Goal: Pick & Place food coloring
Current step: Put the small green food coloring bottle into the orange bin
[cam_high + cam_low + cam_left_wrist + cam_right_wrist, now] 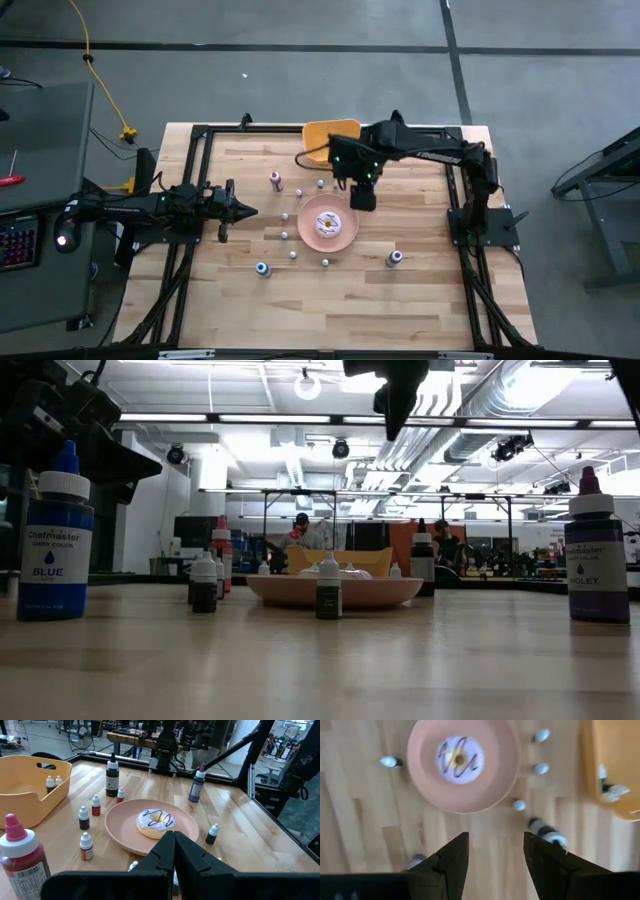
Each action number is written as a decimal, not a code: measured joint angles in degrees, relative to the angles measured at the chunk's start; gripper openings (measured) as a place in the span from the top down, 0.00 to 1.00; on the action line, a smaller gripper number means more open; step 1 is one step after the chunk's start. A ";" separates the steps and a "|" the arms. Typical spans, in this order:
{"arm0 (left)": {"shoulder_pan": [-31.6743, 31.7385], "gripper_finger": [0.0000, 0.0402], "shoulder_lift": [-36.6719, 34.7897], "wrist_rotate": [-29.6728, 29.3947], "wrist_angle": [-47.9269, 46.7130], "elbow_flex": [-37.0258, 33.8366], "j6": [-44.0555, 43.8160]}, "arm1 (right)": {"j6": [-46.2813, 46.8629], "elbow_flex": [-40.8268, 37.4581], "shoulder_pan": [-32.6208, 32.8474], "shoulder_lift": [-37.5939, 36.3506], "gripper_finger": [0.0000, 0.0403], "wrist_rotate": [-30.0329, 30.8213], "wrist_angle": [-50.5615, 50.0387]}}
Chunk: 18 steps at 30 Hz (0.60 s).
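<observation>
Food coloring bottles stand scattered on the wooden table around a pink plate (pixel 328 224). A red-capped bottle (pixel 276 181), a blue-capped one (pixel 262 268) and a violet one (pixel 395 258) are larger; several tiny ones (pixel 285 216) stand upright on their bases. Two tiny bottles (pixel 50 782) sit inside the orange bin (pixel 330 135). My right gripper (pixel 495 855) hangs open above the table beside the plate's far right rim, pointing down, near a black bottle (pixel 545 831). My left gripper (pixel 174 855) is shut, level, left of the bottles.
The pink plate (pixel 150 827) bears a white-and-pink doughnut (pixel 156 822) at mid-table. The orange bin (pixel 30 790) stands at the far edge. A black frame (pixel 200 135) runs round the table. Bare wood lies along the near edge (pixel 340 310).
</observation>
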 joint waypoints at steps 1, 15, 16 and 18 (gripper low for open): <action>0.01 1.00 0.00 0.00 -0.02 0.00 0.00 | 0.61 -1.67 0.69 -0.79 0.56 -0.48 1.16; 0.00 1.00 -0.01 0.00 0.00 0.00 0.00 | 4.35 -21.64 12.77 -7.66 0.57 -10.90 20.54; 0.01 1.00 0.00 0.00 0.00 0.00 0.00 | 4.15 -22.25 13.68 -7.63 0.57 -10.12 21.94; -0.01 1.00 0.00 0.00 0.00 -0.01 0.00 | 3.24 -23.52 15.45 -7.63 0.57 -8.29 24.87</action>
